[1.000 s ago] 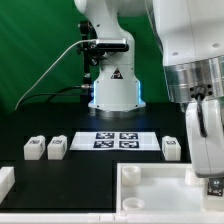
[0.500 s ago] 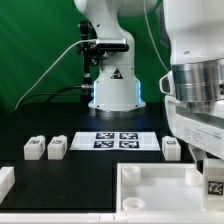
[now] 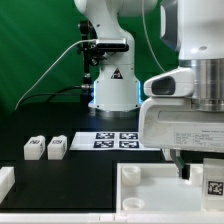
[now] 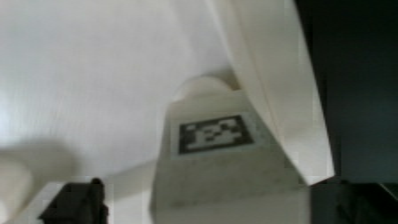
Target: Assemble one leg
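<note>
One camera stands off my arm, low at the table's near edge, facing my white base (image 3: 113, 85) across the flat white marker board (image 3: 118, 141). My wrist camera looks steeply down, very close, at the big white raised-rim tray (image 4: 80, 90). Both views share that tray (image 3: 150, 190).

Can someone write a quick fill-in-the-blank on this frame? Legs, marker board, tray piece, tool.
1. On the exterior view's left, ___ legs, not including this leg, sit side by side on the black table.
2. The marker board carries ___ black tags.
3. The big white tray piece lies at the ___ edge of the exterior view.
4. In the wrist view, a leg shows a black-and-white ___ on its face.

Missing words: two; four; bottom; marker
</note>
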